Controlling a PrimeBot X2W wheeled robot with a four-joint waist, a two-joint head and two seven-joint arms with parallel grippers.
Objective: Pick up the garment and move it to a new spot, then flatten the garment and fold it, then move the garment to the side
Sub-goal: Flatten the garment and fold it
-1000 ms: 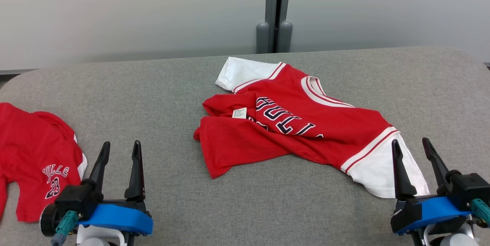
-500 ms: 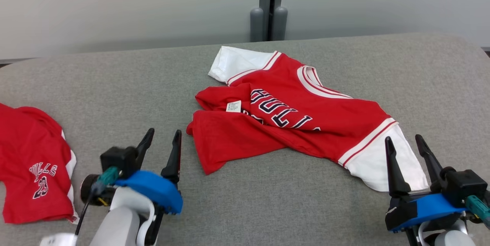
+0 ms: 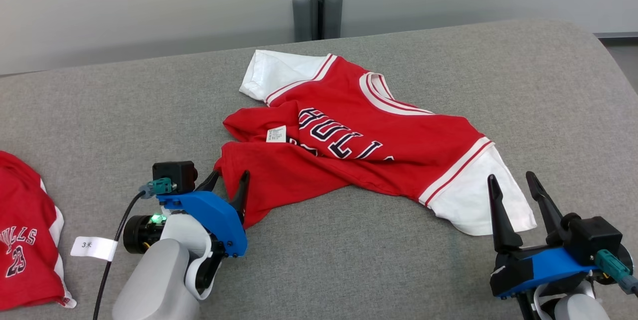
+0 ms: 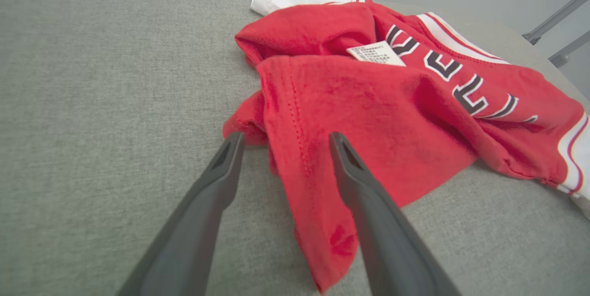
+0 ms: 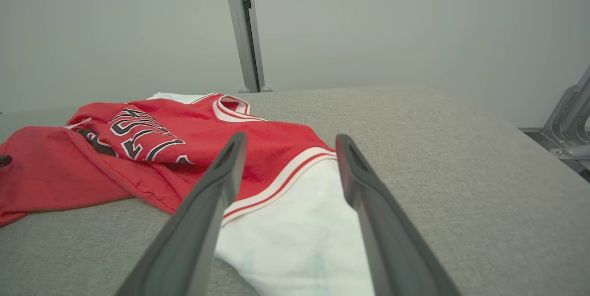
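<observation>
Red jersey [image 3: 413, 160] lies crumpled mid-frame on the grey table [image 3: 398, 270] (another red garment [image 3: 25, 210] lower left); left gripper [image 3: 230, 176], jaws parted, at its hem; right gripper [image 3: 510, 176] likewise parted.

Left jaws advanced — now astride garment [image 3: 349, 160] edge.

At the near left, the second red shirt [image 3: 25, 240] is cut off by the picture's edge. On the jersey [image 3: 398, 150], a folded-over flap hides part of the lettering [image 3: 339, 139]. The print on its white tag [image 3: 276, 134] is too small to read. Whether the left gripper [image 3: 230, 174] touches the jersey's near corner cannot be told.
</observation>
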